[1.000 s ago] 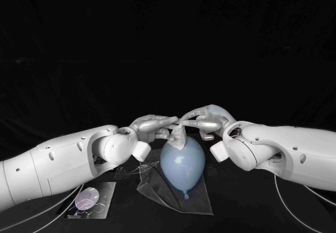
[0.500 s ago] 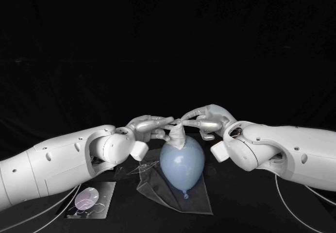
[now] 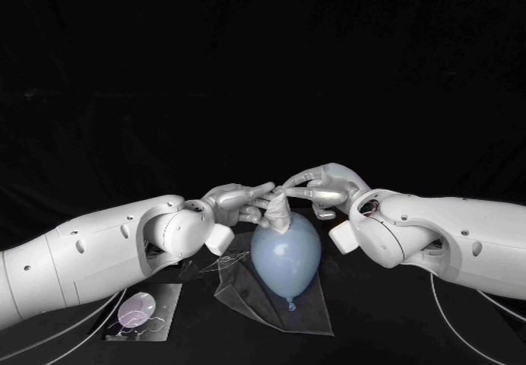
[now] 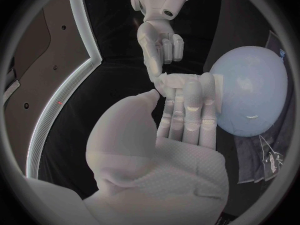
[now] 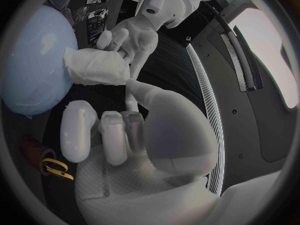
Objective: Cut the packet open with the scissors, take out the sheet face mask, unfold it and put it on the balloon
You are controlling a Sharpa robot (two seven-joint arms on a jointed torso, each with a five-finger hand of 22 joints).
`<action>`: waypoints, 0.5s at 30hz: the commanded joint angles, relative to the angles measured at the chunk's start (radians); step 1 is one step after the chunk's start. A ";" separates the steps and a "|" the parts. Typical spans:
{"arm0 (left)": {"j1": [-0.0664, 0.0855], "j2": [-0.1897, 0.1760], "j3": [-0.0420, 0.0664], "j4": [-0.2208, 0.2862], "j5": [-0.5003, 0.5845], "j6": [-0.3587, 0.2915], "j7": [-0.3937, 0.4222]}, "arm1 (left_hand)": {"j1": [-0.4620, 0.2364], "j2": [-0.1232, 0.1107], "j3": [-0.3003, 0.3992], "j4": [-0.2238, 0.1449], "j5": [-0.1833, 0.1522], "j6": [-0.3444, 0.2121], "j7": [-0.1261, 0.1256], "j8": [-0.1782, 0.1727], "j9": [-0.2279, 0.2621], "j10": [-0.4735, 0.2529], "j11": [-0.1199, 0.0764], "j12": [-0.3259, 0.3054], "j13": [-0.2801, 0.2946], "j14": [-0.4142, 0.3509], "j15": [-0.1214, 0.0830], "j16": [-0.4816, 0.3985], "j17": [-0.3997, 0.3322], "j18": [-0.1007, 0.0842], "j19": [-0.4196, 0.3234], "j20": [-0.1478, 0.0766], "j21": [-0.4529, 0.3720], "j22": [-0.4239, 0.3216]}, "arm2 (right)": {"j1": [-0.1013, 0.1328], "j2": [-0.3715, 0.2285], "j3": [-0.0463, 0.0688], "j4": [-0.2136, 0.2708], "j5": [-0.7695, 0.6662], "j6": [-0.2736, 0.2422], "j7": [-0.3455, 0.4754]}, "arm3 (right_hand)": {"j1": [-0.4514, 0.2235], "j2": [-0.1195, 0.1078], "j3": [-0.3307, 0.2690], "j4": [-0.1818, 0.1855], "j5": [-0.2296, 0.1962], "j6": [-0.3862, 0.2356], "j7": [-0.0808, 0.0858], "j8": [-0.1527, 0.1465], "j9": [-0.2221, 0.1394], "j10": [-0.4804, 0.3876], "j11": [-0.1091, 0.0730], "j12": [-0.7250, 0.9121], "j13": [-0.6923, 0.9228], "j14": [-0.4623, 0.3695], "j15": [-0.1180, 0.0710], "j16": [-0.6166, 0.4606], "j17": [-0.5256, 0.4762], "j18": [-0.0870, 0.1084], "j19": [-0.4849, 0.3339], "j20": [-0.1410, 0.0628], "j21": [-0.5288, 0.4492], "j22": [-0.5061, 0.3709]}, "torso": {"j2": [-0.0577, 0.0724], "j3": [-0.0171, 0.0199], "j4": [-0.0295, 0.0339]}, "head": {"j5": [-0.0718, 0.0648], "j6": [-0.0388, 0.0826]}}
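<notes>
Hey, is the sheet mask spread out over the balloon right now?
No, the sheet mask is a folded white wad held between the left hand and the right hand at the balloon's far end.

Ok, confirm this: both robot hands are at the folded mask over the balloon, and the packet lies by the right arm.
Wrong on one point: the head view shows the packet by the left arm, not the right. The left robot hand and right robot hand are indeed at the folded mask over the balloon.
</notes>
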 commanded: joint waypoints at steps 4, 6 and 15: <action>0.001 0.005 0.001 0.003 -0.044 0.057 -0.052 | -0.017 0.017 -0.015 0.002 0.003 0.013 -0.001 -0.013 -0.004 0.012 0.001 -0.003 0.004 0.011 -0.002 0.001 -0.002 0.011 0.013 -0.003 -0.006 -0.004 | -0.001 0.002 0.001 0.005 -0.008 0.010 0.012 | -0.004 0.008 0.007 -0.001 0.002 0.005 0.001 0.005 0.107 0.108 -0.007 0.004 0.263 0.127 -0.025 0.004 0.263 0.017 -0.001 -0.006 -0.002 0.190 | 0.000 0.0004 -0.0002 | 0.000 0.000; 0.001 0.007 0.001 0.003 -0.045 0.061 -0.051 | -0.021 0.021 -0.019 0.002 0.003 0.009 0.001 -0.019 -0.006 0.012 0.001 -0.003 0.006 0.012 -0.002 0.002 -0.003 0.010 0.015 -0.004 -0.006 -0.004 | -0.001 0.002 0.001 0.007 -0.007 0.011 0.012 | -0.004 0.008 0.007 -0.001 0.002 0.005 0.001 0.005 0.107 0.108 -0.007 0.004 0.263 0.127 -0.025 0.004 0.263 0.017 -0.001 -0.006 -0.002 0.190 | 0.000 0.0002 -0.0002 | 0.000 0.001; 0.001 0.010 0.001 0.004 0.003 0.084 0.008 | -0.031 0.024 -0.056 0.002 0.002 -0.052 0.007 -0.080 -0.034 0.022 0.004 0.013 0.022 0.040 0.001 0.051 0.063 0.009 0.022 -0.003 -0.007 -0.006 | -0.001 0.002 0.000 0.013 -0.003 0.017 0.010 | -0.004 0.008 0.007 -0.001 0.002 0.005 0.001 0.005 0.107 0.108 -0.007 0.004 0.263 0.127 -0.025 0.004 0.263 0.017 -0.001 -0.006 -0.002 0.190 | -0.001 0.0001 0.0001 | 0.000 0.003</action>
